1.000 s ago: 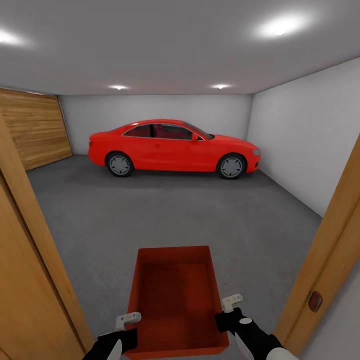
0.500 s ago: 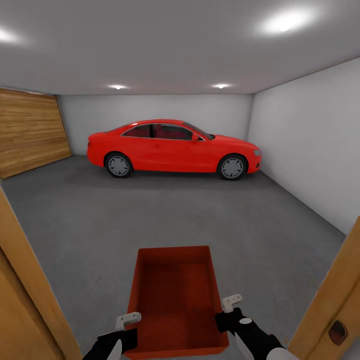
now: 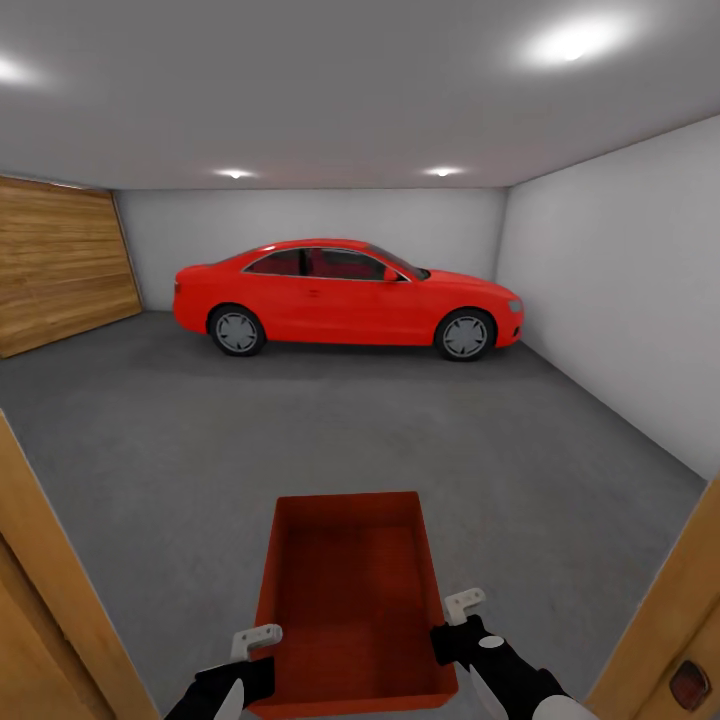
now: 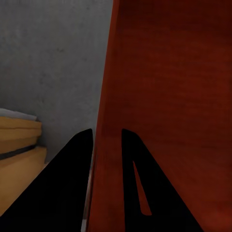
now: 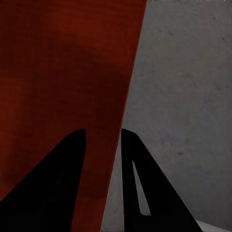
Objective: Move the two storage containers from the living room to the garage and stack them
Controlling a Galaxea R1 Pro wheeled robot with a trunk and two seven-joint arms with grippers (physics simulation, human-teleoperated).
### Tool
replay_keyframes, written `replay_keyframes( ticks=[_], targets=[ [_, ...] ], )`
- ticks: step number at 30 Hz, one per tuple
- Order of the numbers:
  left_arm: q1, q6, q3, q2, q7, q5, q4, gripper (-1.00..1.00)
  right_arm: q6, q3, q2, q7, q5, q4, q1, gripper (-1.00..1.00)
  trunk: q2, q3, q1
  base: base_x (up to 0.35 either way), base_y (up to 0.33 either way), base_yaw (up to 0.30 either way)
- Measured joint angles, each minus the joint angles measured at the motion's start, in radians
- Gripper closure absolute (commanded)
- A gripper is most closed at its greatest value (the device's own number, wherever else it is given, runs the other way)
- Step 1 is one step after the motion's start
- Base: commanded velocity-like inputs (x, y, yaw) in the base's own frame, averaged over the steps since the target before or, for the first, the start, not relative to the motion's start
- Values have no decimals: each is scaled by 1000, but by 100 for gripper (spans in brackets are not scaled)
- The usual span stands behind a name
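One red-orange storage container (image 3: 350, 590) hangs low in the middle of the head view, open top up, carried between both arms above the dark grey garage floor (image 3: 300, 430). My left gripper (image 3: 258, 650) is shut on its left wall, and the left wrist view has that wall (image 4: 107, 96) pinched between the two black fingers (image 4: 72, 169). On the opposite side my right gripper (image 3: 452, 622) is shut on the right wall (image 5: 126, 96), with one finger (image 5: 58, 174) inside the bin and one outside.
A red car (image 3: 345, 297) is parked at the far end of the garage. A wooden garage door (image 3: 60, 260) is at far left and a white wall (image 3: 610, 300) runs along the right. Wooden door-frame posts (image 3: 40, 590) (image 3: 665, 620) flank me closely.
The whole view has moved forward through the doorway: the wooden frame posts have slid outward and down at both sides. Container and grippers hold the same place in view.
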Motion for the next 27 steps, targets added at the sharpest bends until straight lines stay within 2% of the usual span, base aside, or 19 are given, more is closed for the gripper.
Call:
replay_keyframes(
  ticks=[6, 16, 27],
  targets=[
    [0, 0, 0, 0, 0, 0, 0, 100, 0, 0, 0, 0, 0, 0, 0, 100, 0, 0, 0, 152, 0, 0],
    [0, 0, 0, 0, 0, 0, 0, 100, 0, 0, 0, 0, 0, 0, 0, 100, 0, 0, 0, 6, 0, -3],
    [0, 0, 0, 0, 0, 0, 0, 100, 0, 0, 0, 0, 0, 0, 0, 100, 0, 0, 0, 0, 0, -72]
  ],
)
